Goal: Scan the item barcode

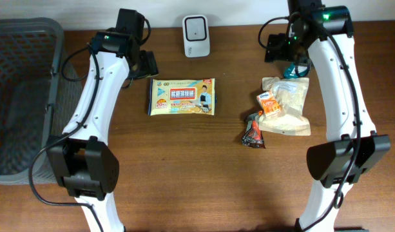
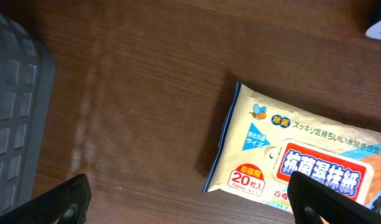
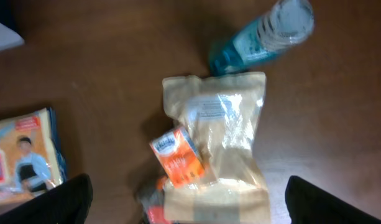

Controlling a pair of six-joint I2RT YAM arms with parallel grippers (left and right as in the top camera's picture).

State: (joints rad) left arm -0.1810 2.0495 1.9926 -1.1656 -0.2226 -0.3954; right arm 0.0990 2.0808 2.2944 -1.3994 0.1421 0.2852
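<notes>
A cream wet-wipes pack lies flat, printed face up, on the brown table below the white barcode scanner. No barcode shows on it. My left gripper hovers just beyond the pack's upper left corner. In the left wrist view the left gripper is open over bare wood, and the pack reaches to its right finger. My right gripper is open above a beige bag with a small orange box on it.
A dark mesh basket fills the left edge. On the right are the beige bag, the orange box, a red-and-black packet and a blue bottle. The bottle stands upright beyond the bag.
</notes>
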